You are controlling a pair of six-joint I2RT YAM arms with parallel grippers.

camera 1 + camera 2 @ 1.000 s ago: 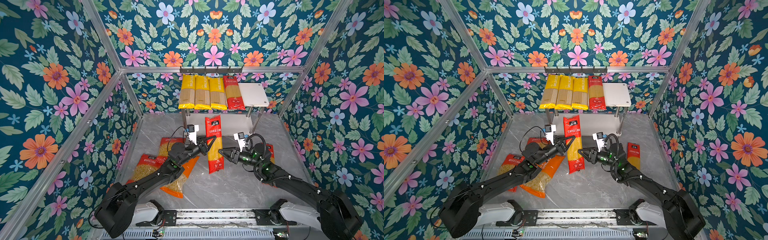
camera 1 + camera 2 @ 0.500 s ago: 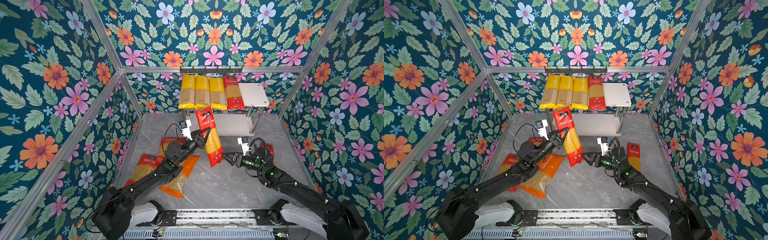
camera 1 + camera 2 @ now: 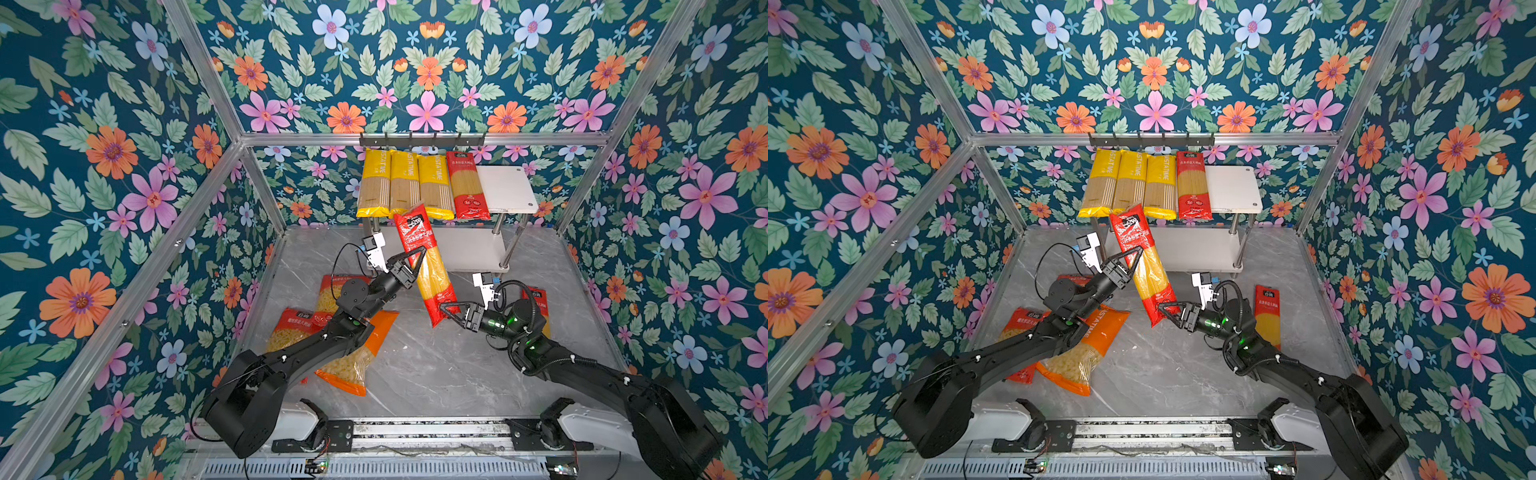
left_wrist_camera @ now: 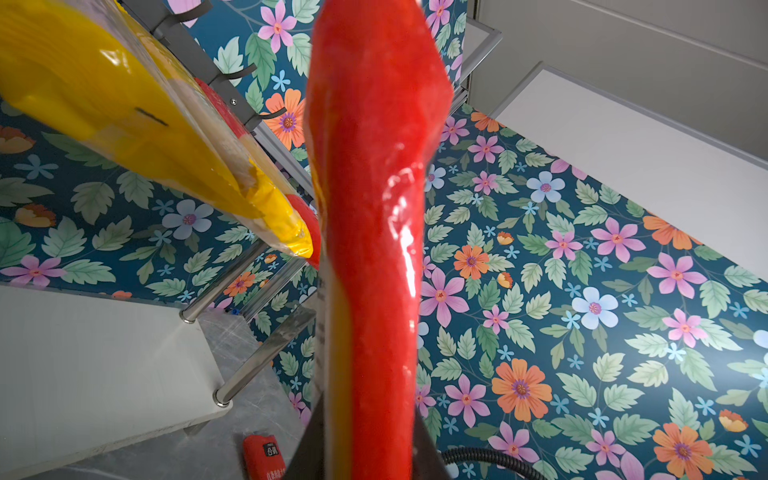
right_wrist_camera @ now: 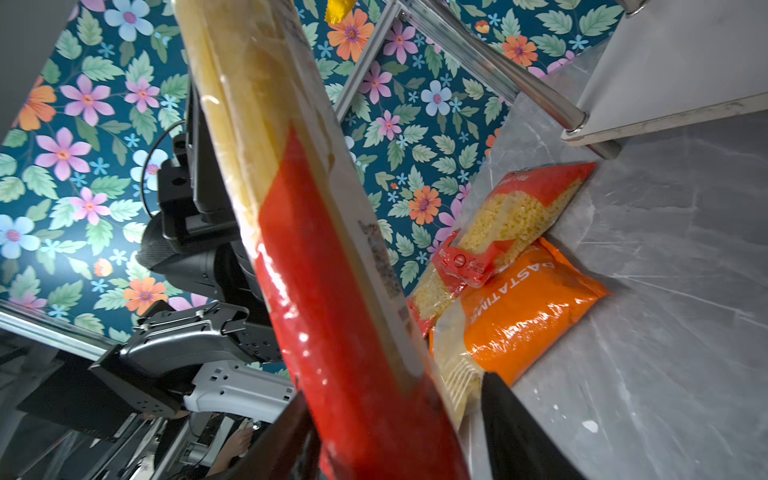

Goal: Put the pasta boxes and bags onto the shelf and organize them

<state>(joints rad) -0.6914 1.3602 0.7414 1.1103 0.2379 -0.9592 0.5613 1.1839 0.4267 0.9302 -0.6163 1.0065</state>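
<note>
My left gripper (image 3: 417, 259) (image 3: 1136, 255) (image 4: 368, 415) is shut on a long red spaghetti pack (image 3: 432, 274) (image 3: 1148, 274) (image 4: 370, 208), held tilted in the air before the shelf (image 3: 505, 189) (image 3: 1231, 187). My right gripper (image 3: 444, 312) (image 3: 1160, 309) (image 5: 397, 386) stands open around that pack's lower end (image 5: 332, 291), one finger against it and the other apart. Three yellow packs (image 3: 403, 183) and one red pack (image 3: 467, 187) lie side by side on the top board. Another red spaghetti pack (image 3: 536, 297) (image 3: 1266, 311) lies on the floor behind my right arm.
An orange macaroni bag (image 3: 361, 357) (image 5: 528, 307) and two red macaroni bags (image 3: 293, 328) (image 5: 511, 208) lie on the floor at the left, partly under my left arm. The shelf's lower board (image 3: 469, 249) is bare. A black hook rail (image 3: 422, 139) runs above the shelf.
The left gripper has lifted the red spaghetti pack a little higher and carried it up toward the shelf. The right gripper opened wider at the pack's lower end.
</note>
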